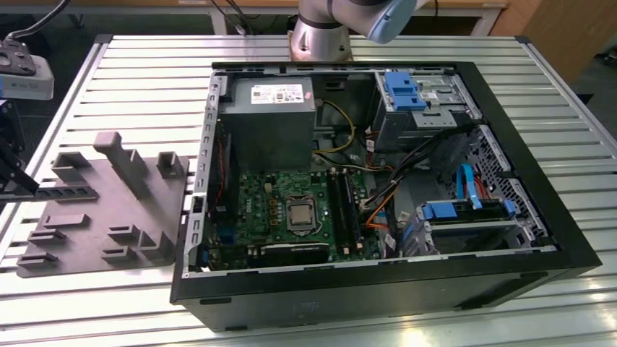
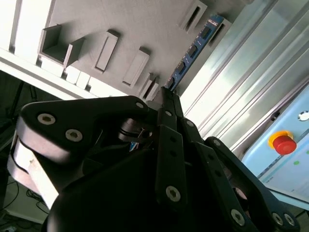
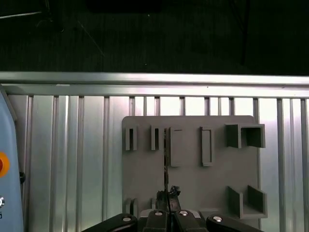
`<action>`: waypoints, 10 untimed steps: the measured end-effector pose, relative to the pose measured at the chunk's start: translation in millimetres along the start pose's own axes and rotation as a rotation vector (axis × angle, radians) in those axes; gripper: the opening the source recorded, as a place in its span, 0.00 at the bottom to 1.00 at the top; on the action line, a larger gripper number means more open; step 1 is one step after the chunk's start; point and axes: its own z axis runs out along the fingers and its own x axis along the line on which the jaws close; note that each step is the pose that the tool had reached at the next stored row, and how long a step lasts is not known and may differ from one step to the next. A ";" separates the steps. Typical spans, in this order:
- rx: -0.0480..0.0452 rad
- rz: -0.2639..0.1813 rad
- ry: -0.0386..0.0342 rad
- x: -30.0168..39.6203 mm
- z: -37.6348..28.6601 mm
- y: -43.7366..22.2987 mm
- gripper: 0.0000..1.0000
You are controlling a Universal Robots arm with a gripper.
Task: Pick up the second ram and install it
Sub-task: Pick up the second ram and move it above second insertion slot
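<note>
While clamped in end effector (image 3: 167, 195), second ram (image 3: 165, 154) juts straight ahead (edge-on)

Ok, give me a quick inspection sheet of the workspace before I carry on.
Surface: slatted metal table carrying tray and case.
Job's things: second ram gripped at one end, at the grey tray; cannot tell if it is clear of the tray. Open computer case, motherboard exposed.
Clutter: nothing seen.
Grippers: tool shut on the second ram.
Cables: orange, yellow and blue cables loose inside the case.
Surroundings: pale blue box with a red button beside the table.
</note>
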 end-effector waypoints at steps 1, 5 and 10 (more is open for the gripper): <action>0.0001 0.000 -0.0007 -0.1 -1.7 0.1 0.11; 0.0017 0.000 -0.0028 -0.3 -7.7 0.7 0.11; 0.0043 0.000 -0.0047 -0.5 -14.3 1.5 0.11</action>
